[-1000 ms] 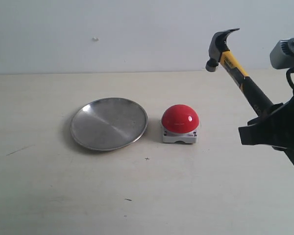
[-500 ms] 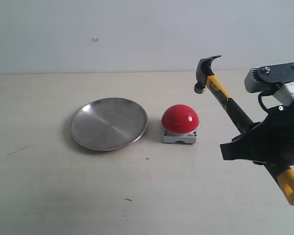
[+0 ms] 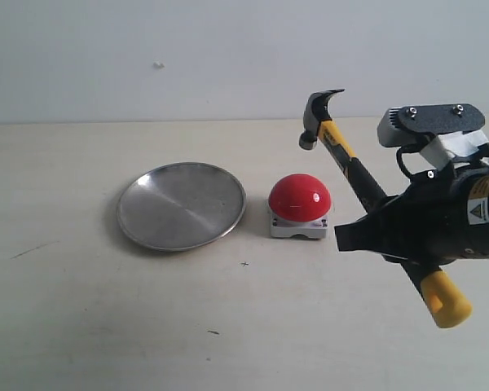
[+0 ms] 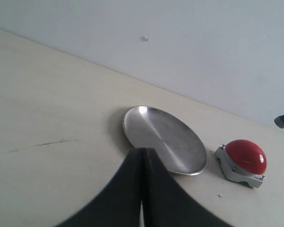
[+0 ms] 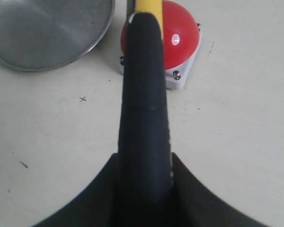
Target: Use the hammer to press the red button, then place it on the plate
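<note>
Hammer (image 3: 352, 167): 1 item, dark claw head, black-and-yellow handle with a yellow tip. It is held off the table (image 3: 81, 326) and tilted, head high and tip low. In the exterior view the head sits above and slightly right of the red button (image 3: 300, 198), not touching it. In the right wrist view the handle runs across the dome.
Right gripper (image 3: 365, 230): jaws partly apart, clamped on the black part of the handle.
Left gripper (image 4: 142, 161): fingers pressed together, holding nothing, above the table well away from the plate.
Red button: 1 item, glossy dome on a grey square base, just beside the plate.
Plate (image 3: 182, 205): 1 item, round silver metal, flat on the table, nothing on it.
</note>
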